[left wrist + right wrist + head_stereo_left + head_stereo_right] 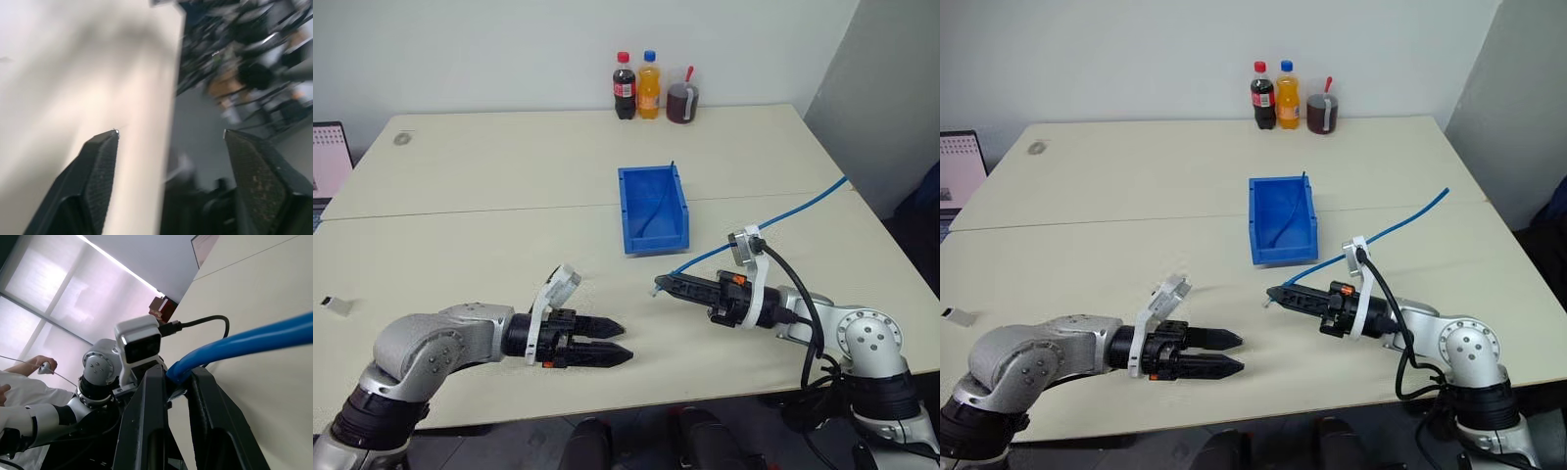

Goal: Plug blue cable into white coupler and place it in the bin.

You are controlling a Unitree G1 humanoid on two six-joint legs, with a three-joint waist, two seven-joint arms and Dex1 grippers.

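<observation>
Right hand [663, 284] grips the cable [773, 221] end; left hand [619, 342] gapes empty over the tabletop [489, 206]

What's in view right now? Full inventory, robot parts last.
blue cable: 1, bright blue, runs from the table's right edge to the right gripper; another stretch lies in the bin
bin: 1, blue, mid-table
bottles: 2, cola and orange, far edge
cup: 1, dark drink, beside the bottles
laptop: 1, far left
coupler: 1, white, left table edge
table: 1, cream
person's hand: 1, right wrist view
left gripper: black, jaws open, empty
right gripper: black, jaws shut on the cable
</observation>
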